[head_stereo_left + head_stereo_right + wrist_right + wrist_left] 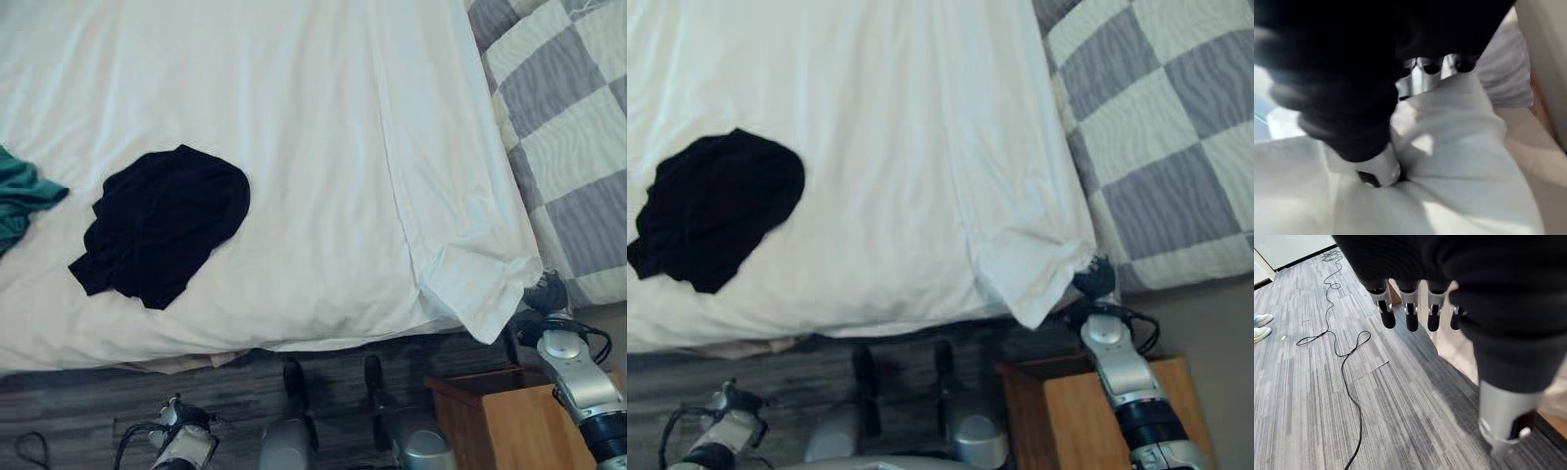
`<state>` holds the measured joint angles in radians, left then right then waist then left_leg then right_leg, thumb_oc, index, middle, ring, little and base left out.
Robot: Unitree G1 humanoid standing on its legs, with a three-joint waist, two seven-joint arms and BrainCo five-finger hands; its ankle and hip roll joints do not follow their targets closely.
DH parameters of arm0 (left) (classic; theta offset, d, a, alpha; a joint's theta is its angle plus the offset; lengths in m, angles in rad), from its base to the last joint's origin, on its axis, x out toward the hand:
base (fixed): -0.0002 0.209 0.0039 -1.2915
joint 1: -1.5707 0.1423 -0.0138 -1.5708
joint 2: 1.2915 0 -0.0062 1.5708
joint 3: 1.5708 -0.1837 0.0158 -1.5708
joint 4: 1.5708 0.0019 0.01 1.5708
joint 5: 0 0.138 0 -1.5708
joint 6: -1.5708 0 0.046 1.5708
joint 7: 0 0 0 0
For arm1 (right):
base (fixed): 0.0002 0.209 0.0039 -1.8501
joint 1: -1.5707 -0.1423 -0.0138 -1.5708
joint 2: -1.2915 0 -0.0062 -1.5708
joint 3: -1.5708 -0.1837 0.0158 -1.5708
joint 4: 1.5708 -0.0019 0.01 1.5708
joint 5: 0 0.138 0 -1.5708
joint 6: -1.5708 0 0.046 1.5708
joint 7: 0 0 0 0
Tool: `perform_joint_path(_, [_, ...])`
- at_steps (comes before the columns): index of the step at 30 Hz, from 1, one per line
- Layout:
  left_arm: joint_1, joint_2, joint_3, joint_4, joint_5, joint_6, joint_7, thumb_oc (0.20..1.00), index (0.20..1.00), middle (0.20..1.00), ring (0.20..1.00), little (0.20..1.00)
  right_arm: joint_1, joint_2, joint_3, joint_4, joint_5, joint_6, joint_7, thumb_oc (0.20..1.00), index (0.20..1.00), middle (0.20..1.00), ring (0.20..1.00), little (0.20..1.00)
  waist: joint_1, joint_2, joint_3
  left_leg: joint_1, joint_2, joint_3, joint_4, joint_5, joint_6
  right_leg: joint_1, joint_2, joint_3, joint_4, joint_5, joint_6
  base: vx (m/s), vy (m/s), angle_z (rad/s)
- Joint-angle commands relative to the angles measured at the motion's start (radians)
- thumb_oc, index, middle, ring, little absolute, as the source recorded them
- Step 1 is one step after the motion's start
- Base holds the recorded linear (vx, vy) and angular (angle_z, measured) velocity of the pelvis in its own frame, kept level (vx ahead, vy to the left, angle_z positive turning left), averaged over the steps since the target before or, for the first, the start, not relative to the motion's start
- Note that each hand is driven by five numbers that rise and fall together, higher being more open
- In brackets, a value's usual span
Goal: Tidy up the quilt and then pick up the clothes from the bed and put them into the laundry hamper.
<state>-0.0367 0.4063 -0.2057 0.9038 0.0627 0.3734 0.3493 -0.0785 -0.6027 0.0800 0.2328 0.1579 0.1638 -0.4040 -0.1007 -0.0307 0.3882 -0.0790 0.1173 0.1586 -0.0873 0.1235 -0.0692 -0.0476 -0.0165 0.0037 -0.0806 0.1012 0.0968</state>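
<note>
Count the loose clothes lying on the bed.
2. A black garment lies crumpled on the white quilt toward the robot's left; a teal garment shows at the left edge, partly cut off. More may lie beyond it.

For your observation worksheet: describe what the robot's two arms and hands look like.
Both arms are silver-grey metal segments. The right hand and left hand wear dark ribbed covers over back and wrist. The fingers are silver with dark tips.
</note>
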Motion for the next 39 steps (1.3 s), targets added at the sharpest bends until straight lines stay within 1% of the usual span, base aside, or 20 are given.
perform_joint_path(1, [0.002,0.027,0.008,0.074,0.017,0.020,-0.007,1.000,1.000,1.000,1.000,1.000,0.110,0.030,-0.035,0.078,0.064,0.051,-0.081,1.000,1.000,1.000,1.000,1.000,-0.017,-0.042,-0.032,0.031,-0.014,0.011,0.015,-0.087,0.011,-0.033,-0.054,0.048,-0.006,0.005,0.067,-0.02,0.070,-0.03])
perform_joint_path(6, [0.008,0.036,0.025,0.096,0.015,0.010,-0.019,1.000,1.000,1.000,1.000,1.000,0.173,0.061,-0.104,0.257,0.054,0.146,-0.158,1.000,1.000,1.000,1.000,1.000,-0.030,-0.052,-0.043,0.040,-0.004,0.027,0.018,-0.084,0.010,-0.025,-0.053,0.047,-0.003,0.003,0.065,0.01,0.019,-0.06])
perform_joint_path(10, [0.009,0.055,0.038,0.115,0.040,0.005,-0.031,1.000,1.000,1.000,1.000,1.000,0.201,0.049,-0.135,0.400,0.043,0.175,-0.211,1.000,1.000,1.000,1.000,1.000,-0.021,-0.074,-0.052,0.044,0.007,0.028,0.024,-0.087,0.007,-0.011,-0.050,0.034,0.000,0.001,0.068,0.05,-0.080,0.06])
perform_joint_path(13, [0.016,0.082,0.053,0.149,0.072,-0.006,-0.027,1.000,1.000,1.000,1.000,1.000,0.225,0.027,-0.154,0.524,0.033,0.209,-0.210,1.000,1.000,1.000,1.000,1.000,-0.009,-0.119,-0.077,0.053,0.022,0.033,0.030,-0.093,0.001,0.008,-0.042,0.018,0.000,0.000,0.074,0.10,-0.154,0.04])
perform_joint_path(15, [0.017,0.091,0.059,0.164,0.085,-0.009,-0.021,1.000,1.000,1.000,1.000,1.000,0.231,0.018,-0.159,0.557,0.031,0.198,-0.193,1.000,1.000,1.000,1.000,1.000,-0.005,-0.139,-0.087,0.054,0.029,0.038,0.032,-0.096,-0.003,0.012,-0.038,0.015,-0.002,0.002,0.077,0.08,-0.129,-0.05])
perform_joint_path(17, [0.017,0.094,0.064,0.173,0.097,-0.009,-0.018,1.000,1.000,1.000,1.000,1.000,0.236,0.013,-0.166,0.580,0.026,0.146,-0.183,1.000,1.000,1.000,1.000,1.000,-0.002,-0.152,-0.095,0.057,0.032,0.037,0.033,-0.098,-0.004,0.016,-0.034,0.016,-0.003,0.002,0.079,0.06,-0.077,-0.06])
perform_joint_path(19, [0.027,0.092,0.074,0.177,0.111,-0.003,-0.012,1.000,1.000,1.000,1.000,1.000,0.239,0.007,-0.175,0.540,0.056,-0.029,-0.164,1.000,1.000,1.000,1.000,1.000,0.001,-0.165,-0.107,0.064,0.033,0.032,0.033,-0.102,-0.004,0.022,-0.031,0.020,-0.004,0.002,0.080,0.08,-0.035,-0.05])
perform_joint_path(21, [0.039,0.087,0.078,0.170,0.110,0.002,-0.008,1.000,1.000,1.000,1.000,1.000,0.234,-0.003,-0.183,0.454,0.043,-0.110,-0.134,1.000,1.000,1.000,1.000,1.000,0.000,-0.167,-0.112,0.066,0.031,0.027,0.033,-0.105,-0.003,0.023,-0.031,0.026,-0.005,0.002,0.081,0.06,0.020,-0.09])
perform_joint_path(22, [0.055,0.075,0.085,0.148,0.105,0.017,-0.002,1.000,1.000,1.000,1.000,1.000,0.225,-0.019,-0.200,0.277,0.048,-0.121,-0.076,0.520,0.520,0.520,0.520,0.520,-0.005,-0.165,-0.111,0.075,0.029,0.026,0.034,-0.112,0.000,0.027,-0.033,0.032,-0.004,-0.003,0.081,0.06,0.062,-0.07])
perform_joint_path(23, [0.063,0.069,0.086,0.134,0.097,0.028,0.002,1.000,1.000,1.000,1.000,1.000,0.217,-0.032,-0.206,0.167,0.054,-0.102,-0.045,0.200,0.200,0.200,0.200,0.200,-0.007,-0.163,-0.112,0.076,0.029,0.028,0.034,-0.114,0.001,0.027,-0.034,0.035,-0.005,-0.004,0.081,0.04,0.062,-0.07])
perform_joint_path(24, [0.065,0.068,0.085,0.128,0.094,0.032,0.004,1.000,1.000,1.000,1.000,1.000,0.214,-0.035,-0.206,0.138,0.058,-0.119,-0.023,0.200,0.200,0.200,0.200,0.200,-0.009,-0.163,-0.114,0.073,0.028,0.029,0.033,-0.112,0.001,0.022,-0.034,0.036,-0.005,-0.002,0.080,0.04,0.075,-0.17])
perform_joint_path(25, [0.067,0.063,0.082,0.103,0.080,0.056,0.006,1.000,1.000,1.000,1.000,1.000,0.189,-0.068,-0.211,-0.040,0.064,-0.086,0.036,0.200,0.200,0.200,0.200,0.200,-0.009,-0.158,-0.110,0.076,0.028,0.031,0.036,-0.120,0.002,0.025,-0.035,0.040,-0.006,-0.007,0.080,0.02,0.053,-0.17])
perform_joint_path(26, [0.066,0.063,0.081,0.100,0.077,0.060,0.006,1.000,1.000,1.000,1.000,1.000,0.184,-0.073,-0.211,-0.063,0.068,-0.088,0.045,0.200,0.200,0.200,0.200,0.200,-0.009,-0.158,-0.112,0.072,0.028,0.031,0.035,-0.116,0.002,0.020,-0.035,0.041,-0.007,-0.005,0.080,0.03,0.062,-0.10])
perform_joint_path(29, [0.051,0.053,0.067,0.071,0.044,0.105,0.014,1.000,1.000,1.000,1.000,1.000,0.084,-0.122,-0.191,-0.290,0.055,-0.037,0.101,0.200,0.200,0.200,0.200,0.200,0.000,-0.148,-0.099,0.066,0.026,0.029,0.040,-0.121,0.003,0.015,-0.034,0.048,-0.007,-0.007,0.077,0.01,0.060,0.04])
perform_joint_path(31, [0.035,0.047,0.047,0.076,0.018,0.120,0.024,1.000,1.000,1.000,1.000,1.000,-0.036,-0.166,-0.149,-0.395,0.058,0.010,0.132,0.200,0.200,0.200,0.200,0.200,0.023,-0.143,-0.090,0.051,0.024,0.017,0.048,-0.123,0.005,0.012,-0.031,0.050,-0.007,-0.009,0.073,0.06,0.042,0.03])
perform_joint_path(33, [0.029,0.045,0.040,0.082,0.009,0.124,0.032,1.000,1.000,1.000,1.000,1.000,-0.075,-0.176,-0.130,-0.406,0.056,0.032,0.129,0.200,0.200,0.200,0.200,0.200,0.031,-0.145,-0.086,0.045,0.024,0.012,0.053,-0.123,0.005,0.012,-0.030,0.048,-0.007,-0.009,0.072,0.09,-0.048,0.09])
perform_joint_path(34, [0.007,0.052,0.028,0.101,-0.001,0.133,0.047,1.000,1.000,1.000,1.000,1.000,-0.169,-0.190,-0.087,-0.379,0.051,0.089,0.116,0.200,0.200,0.200,0.200,0.200,0.052,-0.155,-0.078,0.027,0.026,-0.005,0.068,-0.123,0.006,0.012,-0.027,0.043,-0.005,-0.008,0.069,0.11,-0.094,0.12])
perform_joint_path(36, [-0.006,0.060,0.023,0.112,-0.005,0.136,0.053,1.000,1.000,1.000,1.000,1.000,-0.216,-0.191,-0.063,-0.346,0.067,0.120,0.105,0.200,0.200,0.200,0.200,0.200,0.063,-0.163,-0.072,0.016,0.028,-0.014,0.076,-0.123,0.007,0.011,-0.025,0.039,-0.004,-0.007,0.068,0.07,-0.175,0.21])
perform_joint_path(37, [-0.022,0.073,0.019,0.125,-0.012,0.140,0.063,1.000,1.000,1.000,1.000,1.000,-0.275,-0.185,-0.027,-0.287,0.077,0.167,0.091,0.200,0.200,0.200,0.200,0.200,0.079,-0.175,-0.062,-0.002,0.031,-0.027,0.087,-0.124,0.006,0.007,-0.022,0.032,-0.002,-0.006,0.067,0.04,-0.297,0.35])
perform_joint_path(39, [-0.039,0.098,0.015,0.140,-0.022,0.135,0.080,1.000,1.000,1.000,1.000,1.000,-0.354,-0.170,0.021,-0.149,0.135,0.194,0.062,0.200,0.200,0.200,0.200,0.200,0.110,-0.191,-0.042,-0.029,0.035,-0.046,0.098,-0.121,0.007,0.001,-0.017,0.014,-0.001,-0.003,0.066,0.01,-0.341,0.36])
